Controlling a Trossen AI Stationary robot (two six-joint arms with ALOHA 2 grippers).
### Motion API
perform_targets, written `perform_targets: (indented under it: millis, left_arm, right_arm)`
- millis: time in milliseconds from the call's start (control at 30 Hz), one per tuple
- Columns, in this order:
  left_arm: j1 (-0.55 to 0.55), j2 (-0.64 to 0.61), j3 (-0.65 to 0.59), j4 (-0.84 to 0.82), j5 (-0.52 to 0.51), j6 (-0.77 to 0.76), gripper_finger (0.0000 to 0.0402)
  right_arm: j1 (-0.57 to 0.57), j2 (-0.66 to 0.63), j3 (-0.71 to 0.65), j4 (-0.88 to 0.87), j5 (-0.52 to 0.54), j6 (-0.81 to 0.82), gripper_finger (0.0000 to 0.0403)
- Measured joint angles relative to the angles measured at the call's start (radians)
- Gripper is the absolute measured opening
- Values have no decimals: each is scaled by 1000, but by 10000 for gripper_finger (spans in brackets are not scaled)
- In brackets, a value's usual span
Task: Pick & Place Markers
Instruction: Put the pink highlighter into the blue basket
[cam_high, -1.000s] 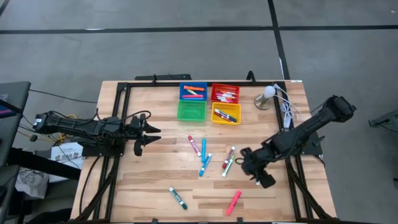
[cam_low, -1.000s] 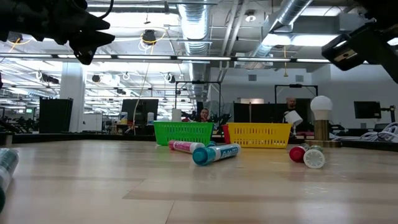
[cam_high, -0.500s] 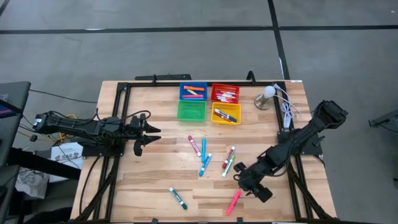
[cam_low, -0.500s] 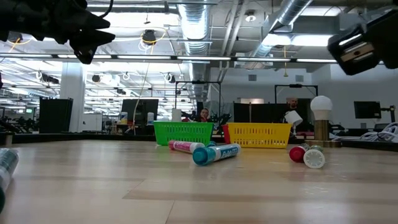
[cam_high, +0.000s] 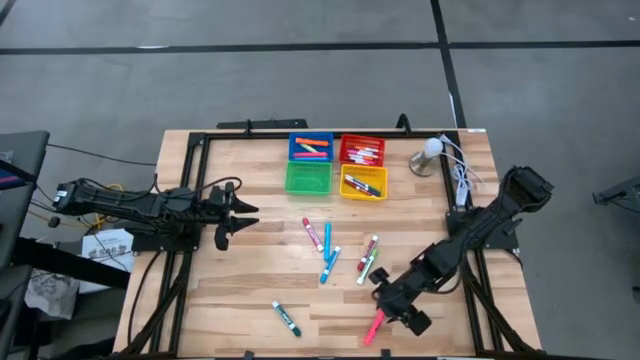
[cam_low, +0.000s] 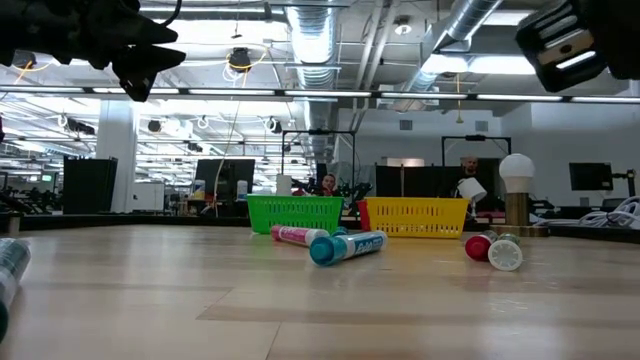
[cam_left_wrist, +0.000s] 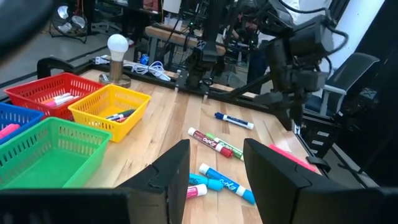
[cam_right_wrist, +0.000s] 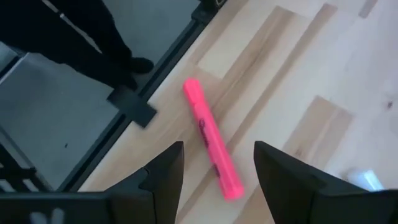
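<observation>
right gripper (cam_high: 389, 300): held above the table's near right edge, fingers spread, nothing pinched | slim all-pink plastic marker (cam_right_wrist: 211, 147): seen flat on the pale wood, just ahead between the fingers, untouched

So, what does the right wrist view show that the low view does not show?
Only the right wrist view shows the pink marker lying on the wood near the table edge, ahead of the open right gripper.

Only the low view shows the green bin, the yellow bin, the lamp and several other markers.

Both show the wooden table.
</observation>
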Motion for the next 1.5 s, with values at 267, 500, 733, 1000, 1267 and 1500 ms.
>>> perform_targets:
  millis: [267, 500, 733, 1000, 1267, 1500]
  left_arm:
    - [0, 0, 0, 10, 0, 0, 149]
    - [0, 8, 1, 20, 0, 2, 149]
    - [0, 22, 1, 26, 0, 4, 149]
    - [0, 34, 1, 30, 0, 4, 149]
    - [0, 39, 1, 38, 0, 3, 149]
    - [0, 39, 1, 41, 0, 1, 149]
  right_arm:
    - [-11, 175, 166, -7, -2, -10, 231]
    - [-27, 214, 229, -104, -3, 33, 240]
    - [11, 278, 227, -150, -14, 71, 239]
    - [13, 343, 229, -138, 2, 103, 238]
    - [27, 392, 232, -138, 13, 123, 238]
    - [18, 398, 232, -136, 43, 202, 238]
